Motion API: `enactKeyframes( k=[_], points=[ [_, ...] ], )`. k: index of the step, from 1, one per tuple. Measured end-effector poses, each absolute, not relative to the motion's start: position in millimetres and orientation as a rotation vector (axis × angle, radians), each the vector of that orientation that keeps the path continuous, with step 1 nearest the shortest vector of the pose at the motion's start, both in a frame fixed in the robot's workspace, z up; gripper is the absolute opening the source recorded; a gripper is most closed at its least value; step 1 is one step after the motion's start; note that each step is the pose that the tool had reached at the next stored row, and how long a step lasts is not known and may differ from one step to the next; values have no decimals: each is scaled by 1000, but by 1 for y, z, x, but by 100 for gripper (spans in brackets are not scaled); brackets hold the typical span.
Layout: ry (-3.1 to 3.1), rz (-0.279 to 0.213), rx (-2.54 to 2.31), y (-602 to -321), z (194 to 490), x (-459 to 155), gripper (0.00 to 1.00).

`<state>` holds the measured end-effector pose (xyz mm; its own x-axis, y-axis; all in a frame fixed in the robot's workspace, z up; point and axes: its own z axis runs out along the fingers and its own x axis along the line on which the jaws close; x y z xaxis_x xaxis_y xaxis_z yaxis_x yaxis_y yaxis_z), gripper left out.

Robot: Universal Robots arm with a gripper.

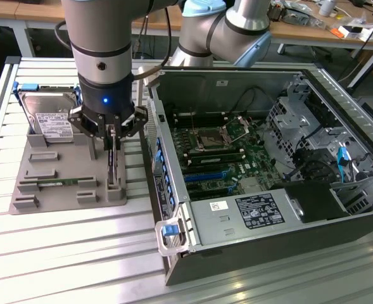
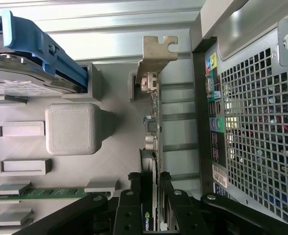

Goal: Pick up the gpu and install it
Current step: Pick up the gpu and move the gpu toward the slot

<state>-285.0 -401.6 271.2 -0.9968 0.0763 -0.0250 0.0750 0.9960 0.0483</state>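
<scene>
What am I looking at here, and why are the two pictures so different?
The grey column is a robot arm. One picture comes from a camera standing off it, the other from a camera on its wrist, looking along its tool. On the metal table lies a grey tray holding a hard drive, a green memory stick and, standing on edge, a dark card, the gpu. Beside it is an open computer case. The tool grips the gpu from both sides, in its tray slot.
</scene>
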Motion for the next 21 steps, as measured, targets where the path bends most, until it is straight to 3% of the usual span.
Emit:
enactKeyframes(
  k=[21],
  points=[
    [3112, 74, 118, -402, 277, -285, 26]
  ],
)
